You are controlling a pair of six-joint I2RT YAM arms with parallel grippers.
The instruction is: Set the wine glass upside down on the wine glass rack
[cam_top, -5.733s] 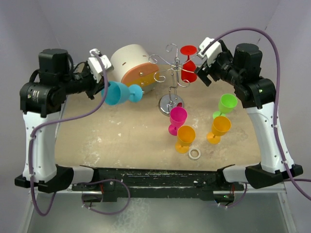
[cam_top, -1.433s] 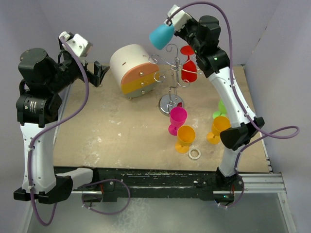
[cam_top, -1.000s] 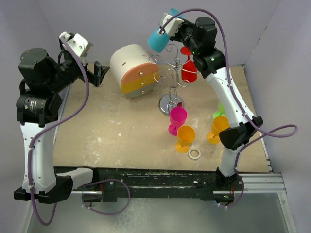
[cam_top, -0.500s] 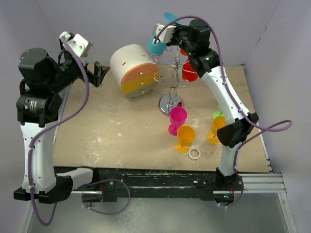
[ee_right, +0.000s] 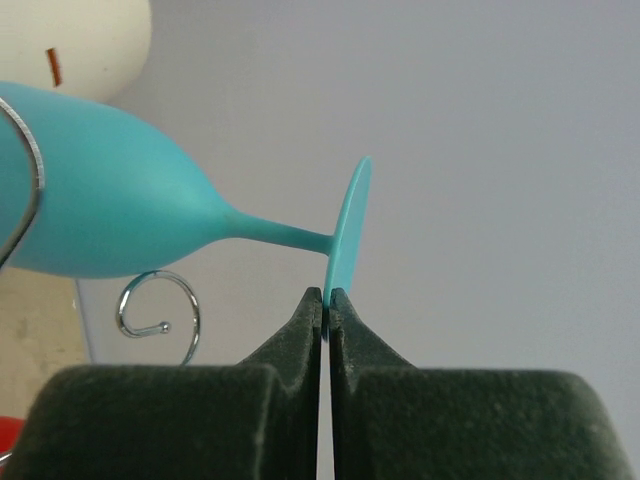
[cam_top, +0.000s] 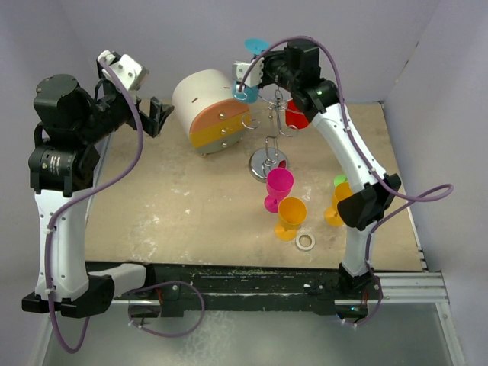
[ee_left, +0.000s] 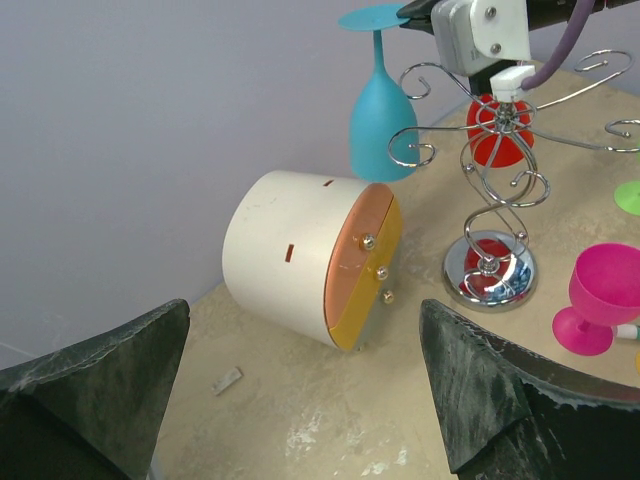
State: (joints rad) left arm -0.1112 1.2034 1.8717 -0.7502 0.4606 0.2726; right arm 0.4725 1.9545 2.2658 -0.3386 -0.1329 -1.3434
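**Teal glass hangs foot-up at the rack, pinched by the foot's thin edge**

Nearest the arm bases, an orange glass [cam_top: 291, 211] and a pink glass [cam_top: 279, 183] stand upright on the table [cam_top: 191, 206]. Behind them rises the wine glass rack [ee_left: 497, 205], with the white-and-orange drawer box [ee_left: 300, 250] to its left. The left gripper [ee_left: 305, 310] waits beside that box, jaws spread wide and holding nothing. Farthest back, the right gripper [ee_right: 326, 300] is clamped on the edge of the foot of the teal wine glass [ee_left: 380, 120]. The glass is inverted, bowl down, among the curled arms on the rack's left side.

The glass looks like matte plastic, so probably light, stiff and hard to break. The foot is a thin disc gripped edge-on, which is a small purchase, and the bowl could swing or pivot on it. Holding the foot does leave the stem free to slide into a wire curl.

The right wrist view shows the pinch itself, with a wire crossing the bowl and a curl below the stem. The left wrist view gives what that one lacks — the whole glass hanging against the rack's arms. The overhead shows both arms at once. No view settles whether the stem is seated in a curl.
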